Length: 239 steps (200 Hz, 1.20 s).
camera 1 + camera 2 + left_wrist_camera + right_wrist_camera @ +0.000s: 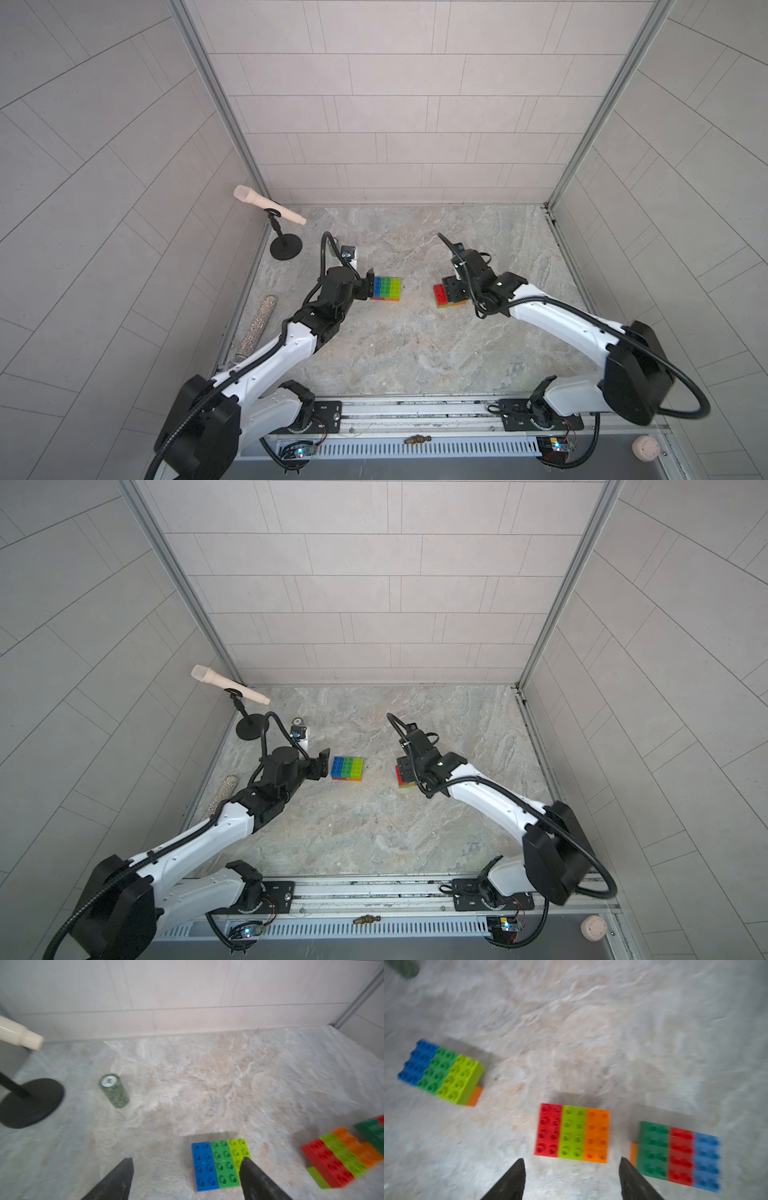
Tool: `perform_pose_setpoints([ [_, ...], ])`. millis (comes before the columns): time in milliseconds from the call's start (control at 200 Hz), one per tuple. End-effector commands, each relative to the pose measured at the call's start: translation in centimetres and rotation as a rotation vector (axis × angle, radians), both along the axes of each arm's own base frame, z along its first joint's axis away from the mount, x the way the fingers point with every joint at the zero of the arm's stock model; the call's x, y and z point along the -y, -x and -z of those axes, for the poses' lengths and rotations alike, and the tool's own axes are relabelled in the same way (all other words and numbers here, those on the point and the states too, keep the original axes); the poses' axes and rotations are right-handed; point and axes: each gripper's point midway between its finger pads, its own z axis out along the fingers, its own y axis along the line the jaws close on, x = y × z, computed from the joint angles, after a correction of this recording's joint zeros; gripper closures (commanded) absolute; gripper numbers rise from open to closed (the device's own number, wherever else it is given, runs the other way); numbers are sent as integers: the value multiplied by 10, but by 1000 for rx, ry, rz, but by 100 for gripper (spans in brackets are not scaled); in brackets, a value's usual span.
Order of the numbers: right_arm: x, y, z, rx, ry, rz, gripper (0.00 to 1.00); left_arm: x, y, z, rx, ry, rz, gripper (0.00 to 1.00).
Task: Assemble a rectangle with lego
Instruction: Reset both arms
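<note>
Three lego clusters [441,1072] [572,1133] [679,1153] — seemingly all apart.

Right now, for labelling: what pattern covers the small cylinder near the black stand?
Small cylinder: green camouflage; left wrist view.

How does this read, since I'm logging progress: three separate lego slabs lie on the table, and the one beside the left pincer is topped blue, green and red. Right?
Not quite: the slab beside the left pincer is topped blue, green and lime, not red, as the left wrist view shows. The rest stands.
</note>
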Motion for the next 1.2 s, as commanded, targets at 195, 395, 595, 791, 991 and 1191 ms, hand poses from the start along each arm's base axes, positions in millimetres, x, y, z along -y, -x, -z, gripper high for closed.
perform_pose_setpoints([
  [195, 145, 5, -51, 520, 128, 441, 11, -109, 15, -5, 152, -398, -515, 12],
  [395, 244, 19, 8, 311, 235, 750, 9, -147, 1, 39, 135, -367, -615, 11],
  [595, 252, 2, 38, 344, 174, 764, 10, -149, -20, 58, 199, -201, -498, 7],
  [791, 233, -27, 37, 405, 111, 642, 15, -144, -39, 81, 174, -170, -410, 6],
  [991, 205, -45, 59, 479, 114, 434, 17, -157, -54, 88, 76, -139, -449, 0],
  [1191, 195, -61, 66, 396, 128, 368, 16, -168, -56, 95, 33, -97, -469, 0],
])
